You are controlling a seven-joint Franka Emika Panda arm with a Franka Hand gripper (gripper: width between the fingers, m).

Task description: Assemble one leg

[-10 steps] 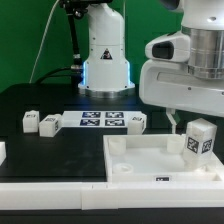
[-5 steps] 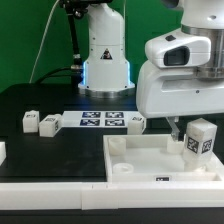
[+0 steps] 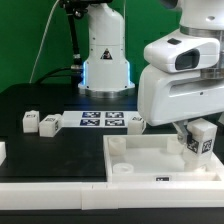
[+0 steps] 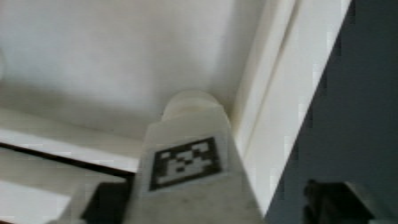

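Arm bent low over the panel's (image 3: 140, 158) near right corner, gripper (image 3: 192, 131) at the leg (image 3: 203, 138), possibly straddling it, jaws open.

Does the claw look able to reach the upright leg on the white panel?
Probably yes: the claw hangs right beside the leg, nothing stands between them, and the wrist view shows the leg close. The jaws are open.

Four legs (image 3: 30, 122) (image 3: 49, 123) (image 3: 136, 122) (image 3: 203, 140) (three of them lying loose), one panel (image 3: 130, 172), one marker board (image 3: 100, 121).
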